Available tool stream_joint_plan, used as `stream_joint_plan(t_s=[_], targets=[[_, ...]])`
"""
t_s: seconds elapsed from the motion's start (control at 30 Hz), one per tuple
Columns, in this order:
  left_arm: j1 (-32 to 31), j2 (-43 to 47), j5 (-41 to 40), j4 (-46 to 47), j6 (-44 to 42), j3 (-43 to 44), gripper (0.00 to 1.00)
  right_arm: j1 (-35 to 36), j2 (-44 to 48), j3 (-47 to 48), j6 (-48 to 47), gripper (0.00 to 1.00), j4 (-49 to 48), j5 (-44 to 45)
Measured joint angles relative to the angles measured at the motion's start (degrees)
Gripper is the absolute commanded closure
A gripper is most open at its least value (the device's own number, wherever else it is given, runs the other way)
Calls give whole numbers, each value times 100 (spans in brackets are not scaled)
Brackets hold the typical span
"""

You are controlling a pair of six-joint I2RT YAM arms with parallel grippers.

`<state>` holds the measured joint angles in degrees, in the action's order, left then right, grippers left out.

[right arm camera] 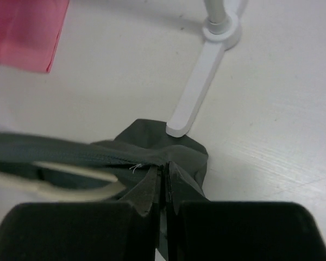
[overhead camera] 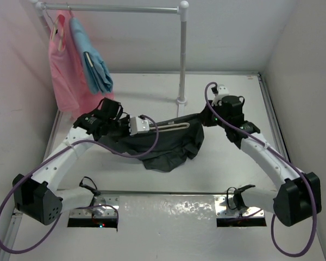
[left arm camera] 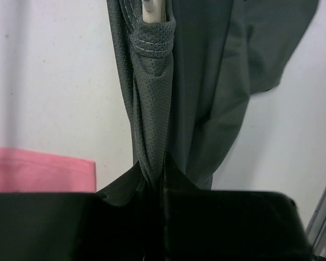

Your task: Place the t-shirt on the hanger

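The dark grey t-shirt hangs stretched between my two grippers above the table. The pale beige hanger runs along the shirt's top edge, partly inside the cloth. In the left wrist view a hanger end pokes out of the shirt's neck band. My left gripper is shut on the shirt's bunched cloth. My right gripper is shut on the shirt's collar, with the hanger's curved arm to its left.
A grey pipe rail on a white post stands at the back, its white foot just beyond the right gripper. A pink garment and a light blue garment hang at the rail's left end.
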<state>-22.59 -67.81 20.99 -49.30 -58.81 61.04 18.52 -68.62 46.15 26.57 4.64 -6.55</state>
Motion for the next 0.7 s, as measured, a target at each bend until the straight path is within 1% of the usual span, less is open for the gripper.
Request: stream_joint_plan(t_s=[0.17,0.3,0.5,0.7], targets=[[7,-151,-260,186,195,31,100,-22,-31,662,-1161,100,876,-584],[85,-219,81,7,358,372,100,-92,-210,841,-1838,100,1550,-678],[116,-219,476,-35,531,848,100,-166,-420,780,-2155,100,2002,-730],[116,-227,343,-146,343,826,100,-166,-306,796,-2295,100,2118,-732]])
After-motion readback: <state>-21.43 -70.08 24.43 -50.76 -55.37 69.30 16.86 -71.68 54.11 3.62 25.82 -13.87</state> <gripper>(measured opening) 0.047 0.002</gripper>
